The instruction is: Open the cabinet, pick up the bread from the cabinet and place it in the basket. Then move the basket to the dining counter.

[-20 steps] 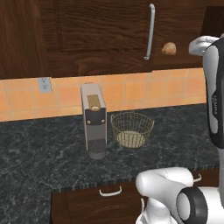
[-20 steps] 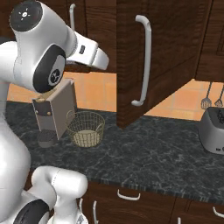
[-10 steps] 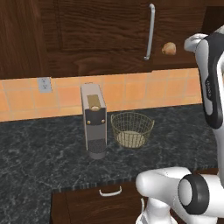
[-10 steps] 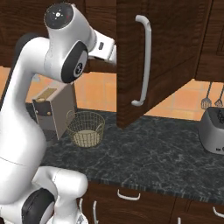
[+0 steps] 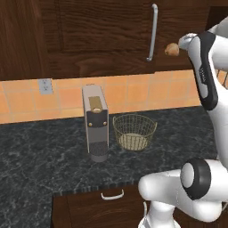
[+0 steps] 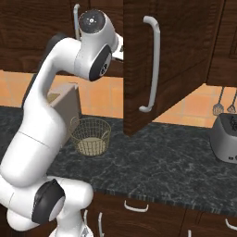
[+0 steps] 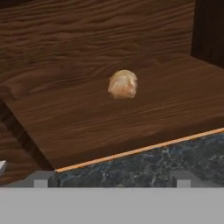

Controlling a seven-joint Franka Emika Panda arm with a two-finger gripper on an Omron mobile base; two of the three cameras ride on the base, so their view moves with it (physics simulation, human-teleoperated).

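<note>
Jaws: standing apart, two small grey tips at the bottom of the hand view, holding nothing; gripper (image 7: 111, 181) pointing into the open cabinet.
Bread: small round golden-tan roll (image 7: 123, 84) sitting on the brown wooden shelf (image 7: 144, 113) inside the dark brown wooden wall cabinet (image 6: 180, 55), well ahead of the tips, untouched.
Cabinet door: standing open, long silver bar handle (image 6: 152, 65) facing the right base camera.
Basket: round golden-tan wire-mesh basket (image 5: 134, 131) resting on the black speckled granite surface (image 5: 40, 160), just beside the tall grey coffee machine (image 5: 95, 122).
Toaster: grey toaster (image 6: 225, 139) sitting far along the surface.
</note>
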